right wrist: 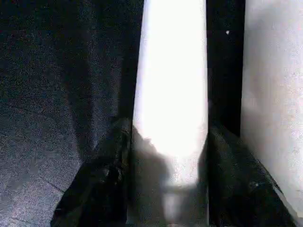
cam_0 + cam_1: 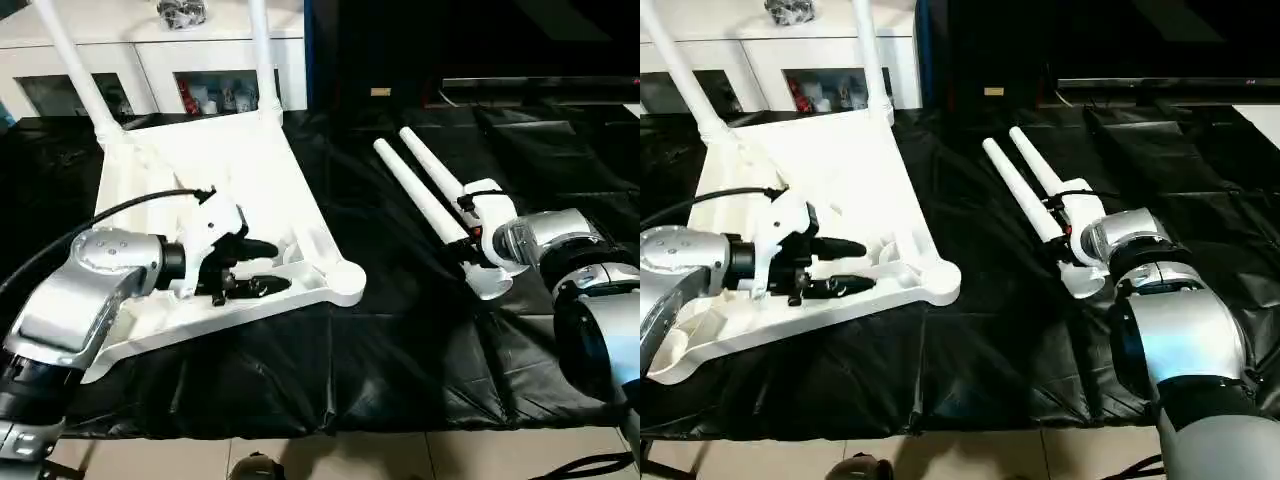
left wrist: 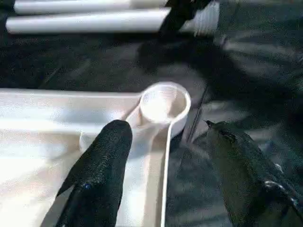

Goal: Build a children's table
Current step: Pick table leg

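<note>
Nearest you, your left gripper [image 2: 258, 267] hangs unclenched over the upturned table top's [image 2: 240, 170] near edge, grasping nothing, beside the empty corner socket [image 2: 345, 280]. To the right, your right gripper [image 1: 168, 156] clasps one of two loose legs [image 2: 418, 200]. Farther back, two fitted legs [image 2: 262, 50] stand upright.

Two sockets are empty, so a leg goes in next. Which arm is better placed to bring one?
The right. Its tool straddles a loose leg on the black cloth; the left tool sits open over the tabletop's rim near an empty corner socket.
</note>
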